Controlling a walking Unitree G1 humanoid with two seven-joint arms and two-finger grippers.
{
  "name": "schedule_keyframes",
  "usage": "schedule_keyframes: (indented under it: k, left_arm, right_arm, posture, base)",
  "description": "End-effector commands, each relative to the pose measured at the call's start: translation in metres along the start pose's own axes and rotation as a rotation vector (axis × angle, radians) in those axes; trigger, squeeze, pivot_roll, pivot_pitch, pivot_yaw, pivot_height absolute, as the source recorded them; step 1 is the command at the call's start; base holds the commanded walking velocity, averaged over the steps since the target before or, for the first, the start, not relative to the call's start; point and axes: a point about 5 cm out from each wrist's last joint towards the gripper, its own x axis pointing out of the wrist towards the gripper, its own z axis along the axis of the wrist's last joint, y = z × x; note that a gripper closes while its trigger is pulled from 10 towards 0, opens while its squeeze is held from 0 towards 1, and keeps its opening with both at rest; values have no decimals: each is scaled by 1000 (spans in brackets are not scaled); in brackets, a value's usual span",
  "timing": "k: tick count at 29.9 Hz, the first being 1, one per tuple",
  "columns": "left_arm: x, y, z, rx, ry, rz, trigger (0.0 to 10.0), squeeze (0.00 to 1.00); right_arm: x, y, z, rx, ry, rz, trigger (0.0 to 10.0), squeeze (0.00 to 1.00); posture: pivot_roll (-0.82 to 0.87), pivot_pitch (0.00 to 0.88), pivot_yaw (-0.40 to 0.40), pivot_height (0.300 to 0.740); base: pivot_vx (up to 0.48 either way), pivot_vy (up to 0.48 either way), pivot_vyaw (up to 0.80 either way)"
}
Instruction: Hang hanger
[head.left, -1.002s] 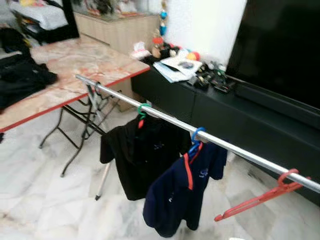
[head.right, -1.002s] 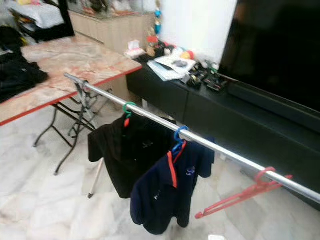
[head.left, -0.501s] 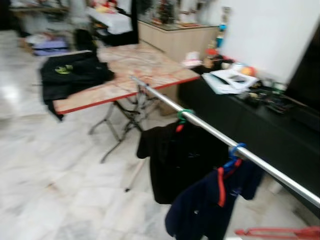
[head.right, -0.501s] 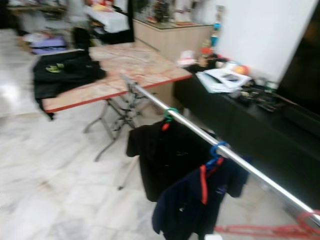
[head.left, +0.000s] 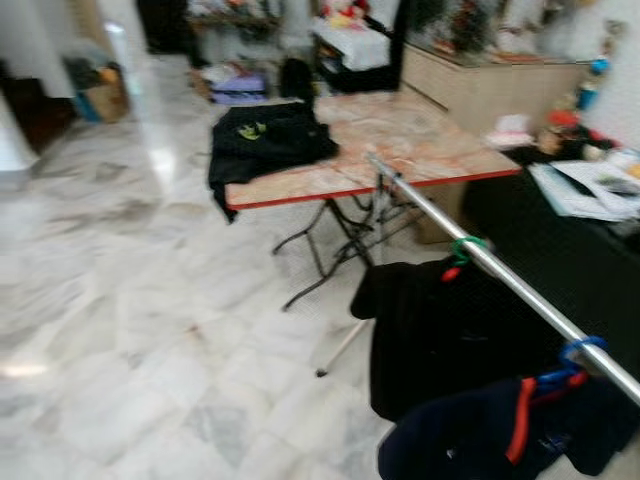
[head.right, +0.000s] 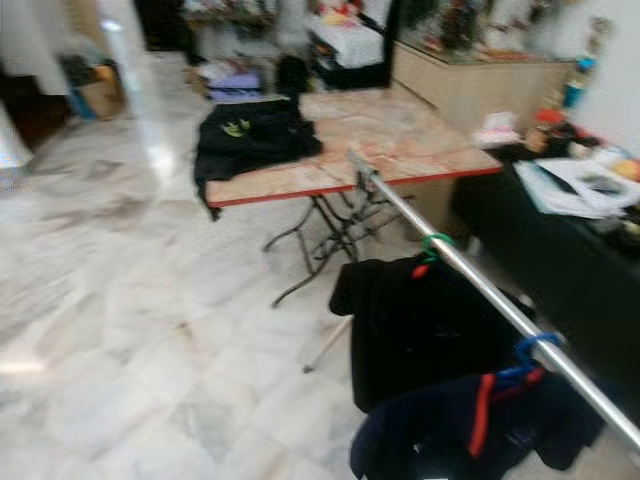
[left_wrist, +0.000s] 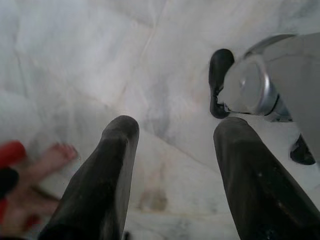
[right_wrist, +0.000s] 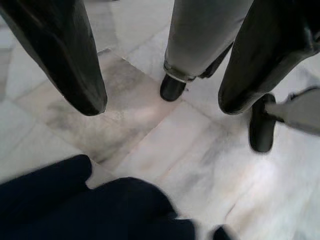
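A steel clothes rail (head.left: 487, 263) runs from the folding table toward the lower right. A black shirt (head.left: 440, 330) hangs on it from a green hanger (head.left: 465, 246). Further along, a navy shirt with red trim (head.left: 500, 440) hangs from a blue hanger (head.left: 578, 357). In the left wrist view my left gripper (left_wrist: 177, 127) hangs open over the marble floor with nothing between its fingers. My right gripper (right_wrist: 162, 102) is open too, pointing down at the floor, with navy cloth (right_wrist: 90, 205) below it.
A marble-topped folding table (head.left: 400, 140) with a red edge carries a heap of black clothes (head.left: 268, 145). A black low cabinet (head.left: 560, 230) runs behind the rail. Wide marble floor (head.left: 130, 330) lies to the left. Something pinkish and red (left_wrist: 30, 170) lies blurred on the floor beside my left gripper.
The whole picture has swung to the left as the camera turned. The red hanger at the rail's right end has left the picture, and more of the table and floor has come in.
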Motion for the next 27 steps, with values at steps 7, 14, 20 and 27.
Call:
schedule_keyframes:
  k: [7,14,20,27]
  left_arm:
    - [0,0,-5,1,23,1,10000,0]
    - [0,-1,-5,5,26,0,10000,0]
    - [0,-2,-5,7,27,-1,10000,0]
    - [0,-2,-5,7,28,-2,10000,0]
  right_arm:
    - [0,2,4,-5,-10,16,10000,0]
    - [0,2,4,-12,-10,20,10000,0]
    - [0,1,4,-16,-7,24,10000,0]
    - [0,2,4,-16,-4,29,10000,0]
  posture:
    - [115,0,-28,740]
    - [111,0,-27,740]
    - [114,0,-29,740]
    - [115,0,-31,740]
  base:
    - [0,0,800]
    - [0,0,800]
    - [0,0,800]
    - [0,0,800]
